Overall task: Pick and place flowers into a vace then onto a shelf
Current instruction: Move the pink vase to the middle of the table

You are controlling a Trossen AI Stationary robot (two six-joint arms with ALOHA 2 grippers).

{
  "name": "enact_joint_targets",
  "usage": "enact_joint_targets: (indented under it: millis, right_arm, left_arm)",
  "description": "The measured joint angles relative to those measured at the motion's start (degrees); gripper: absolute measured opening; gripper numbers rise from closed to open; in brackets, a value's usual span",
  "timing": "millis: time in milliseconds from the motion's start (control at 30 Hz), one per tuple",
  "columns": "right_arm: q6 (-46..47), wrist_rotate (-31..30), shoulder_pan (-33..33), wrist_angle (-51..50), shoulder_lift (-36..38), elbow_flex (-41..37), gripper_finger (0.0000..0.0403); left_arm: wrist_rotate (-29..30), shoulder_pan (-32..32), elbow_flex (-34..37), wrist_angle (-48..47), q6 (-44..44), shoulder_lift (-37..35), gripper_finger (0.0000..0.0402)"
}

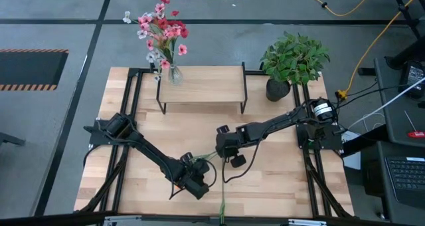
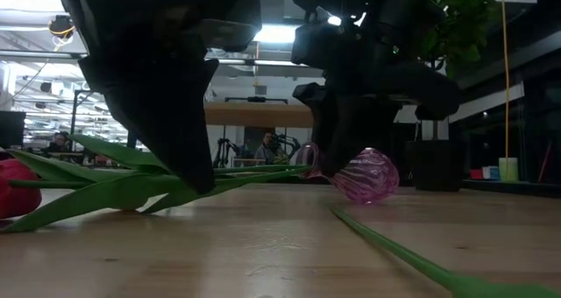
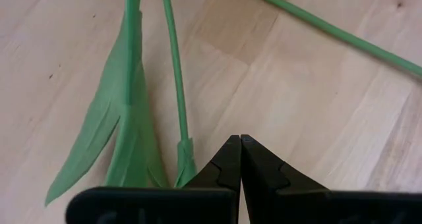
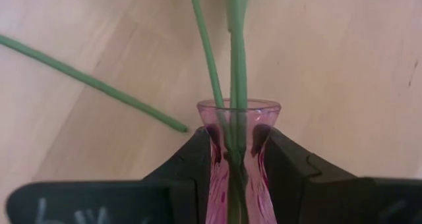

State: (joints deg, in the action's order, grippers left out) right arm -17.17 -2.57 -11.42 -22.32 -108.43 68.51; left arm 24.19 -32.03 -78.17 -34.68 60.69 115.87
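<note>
My right gripper [image 4: 237,133] is shut on a pink glass vase [image 2: 366,175] low over the middle of the table. The vase lies on its side, mouth toward the table's left. Two green flower stems [image 4: 224,59] stick into its mouth; their leaves [image 2: 131,188] and a red bloom [image 2: 10,193] lie on the wood. My left gripper [image 3: 241,140] is shut, tips down at the tabletop beside these stems [image 3: 175,72]. One loose stem [image 2: 394,245] lies apart on the table. A second vase of pink flowers [image 1: 166,36] stands on the shelf [image 1: 199,86]. My right gripper pinches the vase's narrow neck [image 4: 227,141] between its two fingers, just below the rim. The fingers slant down from the table's right and cross the vase's neck, so the mouth sticks out to their left. Whether the round body [image 2: 368,180] rests on the table I cannot tell. My left gripper's shut tips [image 2: 203,186] come down from above right beside the leafy stems; whether they touch a stem or only the wood I cannot tell.
A bushy plant in a black pot [image 1: 292,56] stands at the far right, beside the shelf. The black table frame [image 1: 126,100] runs along both sides. Bare wood [image 1: 279,179] lies near the front right.
</note>
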Motion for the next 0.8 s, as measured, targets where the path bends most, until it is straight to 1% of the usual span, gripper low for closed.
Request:
enact_joint_targets:
  millis: [133,233,367,433,533,800]
  right_arm:
    - [-0.20,1.63,0.02,1.04,-1.00,0.19,0.0104]
    - [-2.42,1.86,-0.02,1.63,-2.05,0.31,0.0104]
    - [-2.57,2.06,0.00,2.07,-2.20,0.28,0.0104]
    - [-2.57,2.25,0.00,2.08,-2.25,0.31,0.0104]
    - [-2.54,2.27,0.00,2.09,-2.29,0.35,0.0104]
    - [-1.35,2.25,0.00,2.37,-2.37,0.28,0.0104]
  left_arm:
    - [-0.26,0.00,0.00,-0.02,0.07,0.00,0.0002]
    - [-0.25,0.00,0.00,-0.06,0.09,0.00,0.0001]
    - [-0.06,0.18,0.00,-0.51,0.43,0.00,0.0002]
    - [-0.42,0.59,0.00,-1.47,1.93,0.00,0.0002]
    - [-1.68,1.47,0.00,-3.39,3.83,0.00,0.0002]
    - [-5.60,2.81,-0.02,-3.38,4.11,1.12,0.0002]
